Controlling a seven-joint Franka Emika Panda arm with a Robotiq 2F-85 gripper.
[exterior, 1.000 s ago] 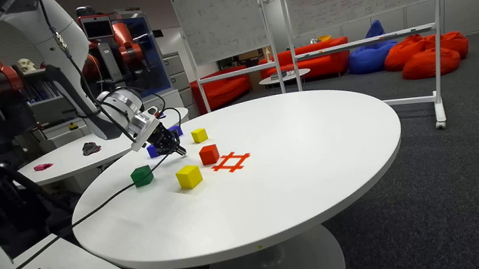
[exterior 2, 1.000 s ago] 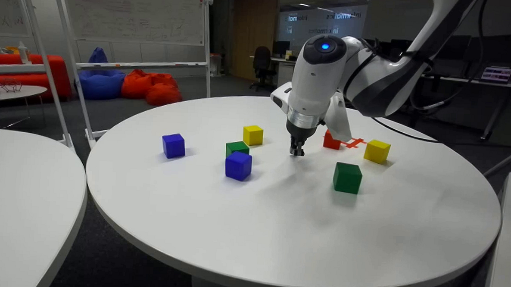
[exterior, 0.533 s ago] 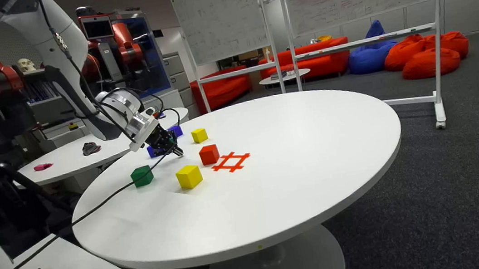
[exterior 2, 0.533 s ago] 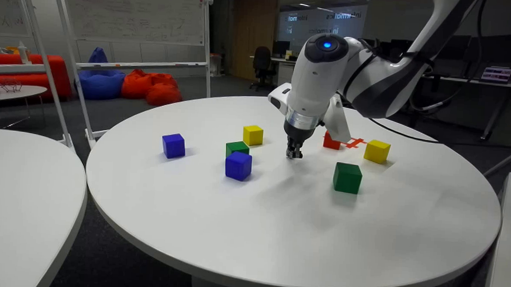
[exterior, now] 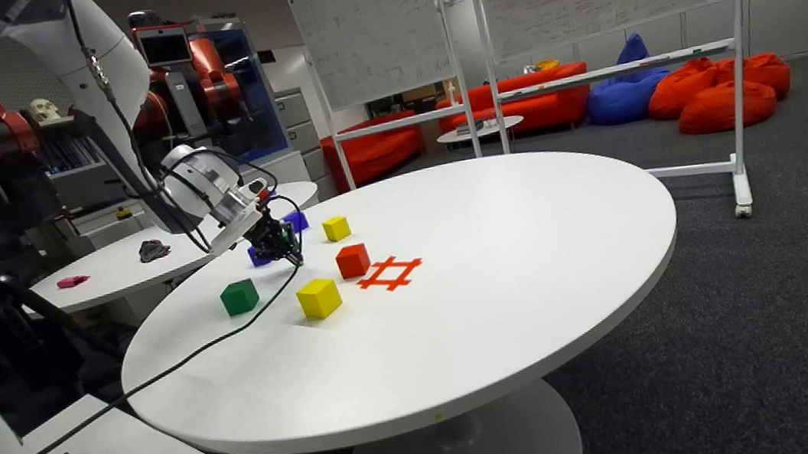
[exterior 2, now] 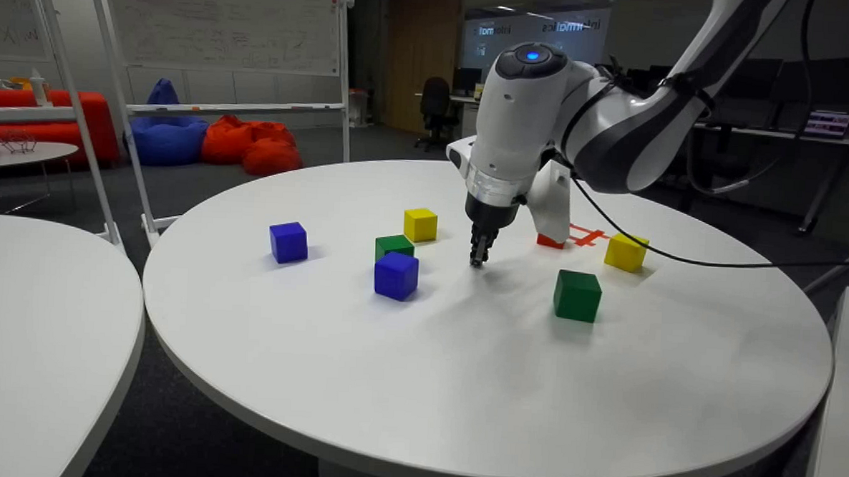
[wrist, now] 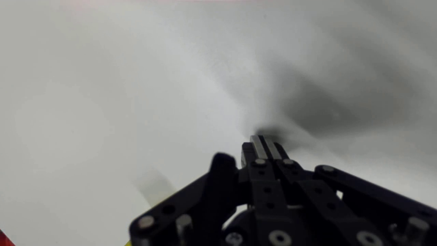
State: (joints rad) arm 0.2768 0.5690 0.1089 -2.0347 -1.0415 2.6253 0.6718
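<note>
My gripper (wrist: pixel 262 138) is shut, its two fingers pressed together with nothing between them. In an exterior view the gripper (exterior 2: pixel 476 262) points down close to the tabletop; whether it touches cannot be told. It stands between a green cube (exterior 2: pixel 395 247), with a blue cube (exterior 2: pixel 396 276) in front of it, and another green cube (exterior 2: pixel 577 295). A red cube (exterior: pixel 353 261) sits beside the gripper (exterior: pixel 297 260), with a yellow cube (exterior: pixel 319 299) nearer that camera. Another yellow cube (exterior 2: pixel 420 225) and a blue cube (exterior 2: pixel 289 242) stand farther off. A red corner (wrist: pixel 4 240) shows in the wrist view.
A red tape outline (exterior: pixel 390 273) marks the round white table (exterior: pixel 529 242) beside the red cube. A black cable (exterior: pixel 189 357) hangs from the arm across the table, passing before a yellow cube (exterior 2: pixel 624 256) in an exterior view. A second table (exterior 2: pixel 40 336) stands alongside.
My gripper has shifted a little, leftward in both exterior views, and the wrist has tilted. The cable has sagged lower over the table. The cubes have not moved, and the gripper has stayed shut.
</note>
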